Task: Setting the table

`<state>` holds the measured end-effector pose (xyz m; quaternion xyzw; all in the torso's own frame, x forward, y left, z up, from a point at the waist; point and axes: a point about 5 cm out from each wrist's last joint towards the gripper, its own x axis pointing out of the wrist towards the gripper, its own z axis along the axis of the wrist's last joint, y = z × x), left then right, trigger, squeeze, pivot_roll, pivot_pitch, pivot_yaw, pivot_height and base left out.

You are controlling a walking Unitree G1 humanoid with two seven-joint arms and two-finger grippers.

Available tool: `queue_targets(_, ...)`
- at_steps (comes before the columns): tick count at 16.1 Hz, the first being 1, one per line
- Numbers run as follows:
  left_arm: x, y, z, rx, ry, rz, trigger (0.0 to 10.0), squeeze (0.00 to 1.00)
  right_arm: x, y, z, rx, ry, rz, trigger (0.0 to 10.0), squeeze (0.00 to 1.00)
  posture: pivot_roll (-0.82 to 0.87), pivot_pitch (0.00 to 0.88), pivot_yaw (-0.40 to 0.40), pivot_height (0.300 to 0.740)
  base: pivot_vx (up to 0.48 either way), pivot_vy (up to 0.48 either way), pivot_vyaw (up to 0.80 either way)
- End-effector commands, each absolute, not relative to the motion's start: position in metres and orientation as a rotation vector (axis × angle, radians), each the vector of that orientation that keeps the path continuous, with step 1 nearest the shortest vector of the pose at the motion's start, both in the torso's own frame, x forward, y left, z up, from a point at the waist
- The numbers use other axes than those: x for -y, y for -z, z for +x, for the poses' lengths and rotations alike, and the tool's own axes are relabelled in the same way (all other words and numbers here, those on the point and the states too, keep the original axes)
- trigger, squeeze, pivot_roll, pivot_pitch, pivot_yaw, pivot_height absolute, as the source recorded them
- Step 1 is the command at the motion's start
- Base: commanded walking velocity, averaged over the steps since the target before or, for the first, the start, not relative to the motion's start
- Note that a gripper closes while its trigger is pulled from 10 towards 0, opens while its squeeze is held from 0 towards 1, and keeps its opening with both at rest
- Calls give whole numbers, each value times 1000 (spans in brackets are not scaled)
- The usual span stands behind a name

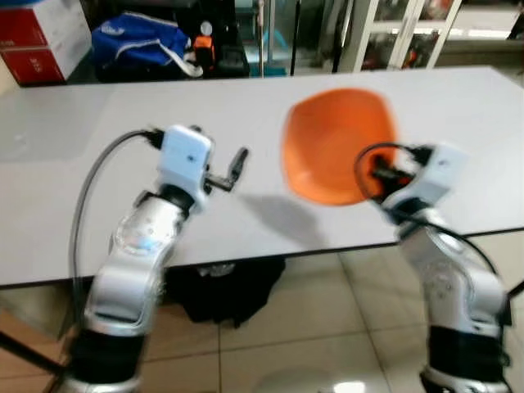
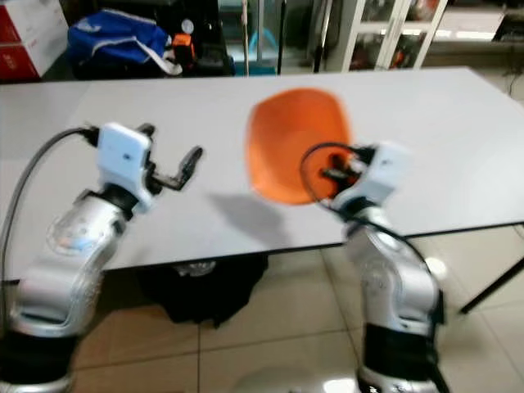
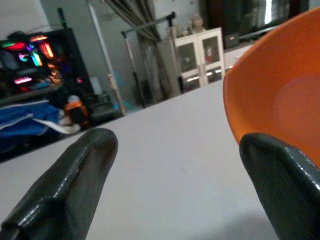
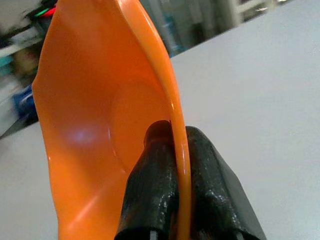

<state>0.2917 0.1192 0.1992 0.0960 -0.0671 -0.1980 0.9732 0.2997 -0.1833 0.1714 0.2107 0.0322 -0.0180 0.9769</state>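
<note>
Right hand (image 4: 178,165) pinching rim of glossy orange wavy-edged plate (image 4: 95,125), left hand (image 3: 175,175) wide.

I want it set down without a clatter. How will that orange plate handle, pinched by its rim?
The orange plate looks like thin plastic, so probably light and not fragile. The right pincer clamps only its rim, so it may pivot. Its glossy surface could slip.

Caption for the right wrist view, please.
Right gripper pinches the rim of an orange plate, held tilted above the white table.
</note>
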Motion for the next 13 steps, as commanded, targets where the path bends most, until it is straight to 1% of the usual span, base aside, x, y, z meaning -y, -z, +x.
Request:
queue_targets(1,-124,-204,291,144,392,216,10000,0,184,-184,301,0,39,440,10000,0,24,7,-4,740,330,0,0)
queue_targets(3,-125,-204,291,141,393,218,10000,0,184,-183,303,-6,37,444,10000,0,22,11,-2,740,330,0,0)
queue_targets(5,-124,-203,290,136,397,220,10000,0,183,-182,308,-35,28,485,10000,0,22,20,-4,740,330,0,0)
queue_targets(9,-126,-201,286,123,393,224,10000,0,178,-174,318,-108,-10,484,10000,0,32,34,-14,740,328,0,0)
queue_targets(10,-128,-202,285,119,386,229,10000,0,174,-173,322,-108,-29,458,10000,0,46,42,-22,740,326,0,0)
queue_targets(13,-135,-202,282,112,365,240,10000,0,170,-171,327,-128,-42,495,10000,0,58,48,-33,740,329,0,0)
